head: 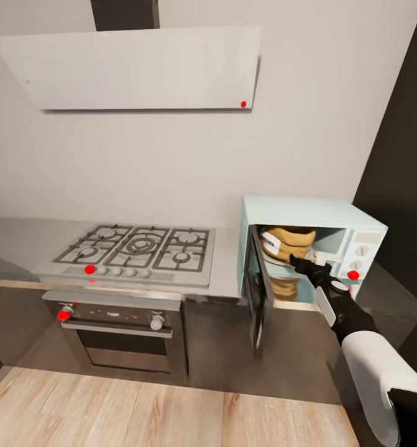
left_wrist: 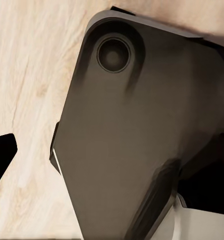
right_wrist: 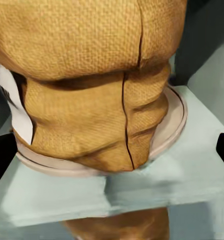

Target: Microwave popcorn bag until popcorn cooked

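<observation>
Standing at lower right of the head view, the open microwave holds the popcorn bag on its turntable. Before it, the right gripper hangs spread apart, gripping nothing.

Your right arm wears a smooth white shell over the forearm, which narrows into a black wrist section with a pale grey, rounded plate along its top and a small round grey cap near the joint. The right gripper at its end is black, with slim dark fingers. In your right wrist view, only black finger tips appear at the edges. In your left wrist view you see a broad, dark grey, matte body panel with rounded corners, a round recessed socket near one corner, and a white part beneath it.
</observation>
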Tool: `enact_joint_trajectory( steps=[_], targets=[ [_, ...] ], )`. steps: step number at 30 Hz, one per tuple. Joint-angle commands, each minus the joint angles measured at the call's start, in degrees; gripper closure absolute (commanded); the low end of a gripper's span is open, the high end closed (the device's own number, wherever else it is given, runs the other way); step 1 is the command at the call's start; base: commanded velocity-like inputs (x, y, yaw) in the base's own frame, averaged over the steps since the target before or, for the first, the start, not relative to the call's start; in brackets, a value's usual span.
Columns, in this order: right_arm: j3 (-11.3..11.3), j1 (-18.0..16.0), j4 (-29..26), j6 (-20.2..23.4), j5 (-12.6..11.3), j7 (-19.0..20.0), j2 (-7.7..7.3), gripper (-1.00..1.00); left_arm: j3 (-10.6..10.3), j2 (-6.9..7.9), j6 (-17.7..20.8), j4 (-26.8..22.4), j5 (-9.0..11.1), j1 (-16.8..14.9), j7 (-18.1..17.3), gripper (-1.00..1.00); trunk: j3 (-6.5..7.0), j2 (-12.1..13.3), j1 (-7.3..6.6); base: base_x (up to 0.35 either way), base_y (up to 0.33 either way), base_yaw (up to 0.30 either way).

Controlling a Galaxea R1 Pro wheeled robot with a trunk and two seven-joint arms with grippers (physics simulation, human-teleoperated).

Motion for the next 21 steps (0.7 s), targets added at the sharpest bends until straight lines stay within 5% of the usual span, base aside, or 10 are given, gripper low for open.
enact_joint_trajectory(
  steps=[1, 11, 17, 21],
  targets=[
    [-0.12, -0.02, -0.06, 0.32, -0.60, 0.31, -0.01, -1.00, 0.12, -0.02, -0.17, -0.01, 0.19, -0.02, 0.13, -1.00, -0.06, -0.04, -0.03, -0.293, -0.101, 0.000],
    [-0.04, -0.02, -0.57, 0.96, -0.48, 0.30, -0.03, -1.00, 0.07, -0.02, -0.18, -0.01, 0.19, -0.02, 0.13, -1.00, -0.06, -0.04, -0.03, -0.293, -0.101, 0.000],
    [-0.06, 0.02, -0.28, 2.37, 3.81, 0.22, 0.04, -1.00, 0.13, -0.02, -0.17, 0.03, 0.19, -0.02, 0.13, -1.00, -0.06, -0.04, -0.03, -0.290, -0.110, 0.000],
    [-0.24, 2.15, -0.08, 8.25, 4.55, -0.02, -0.07, -1.00, 0.12, -0.02, -0.17, 0.13, 0.19, -0.02, 0.13, -1.00, -0.06, -0.04, -0.03, -0.166, -0.089, 0.000]
  ],
)
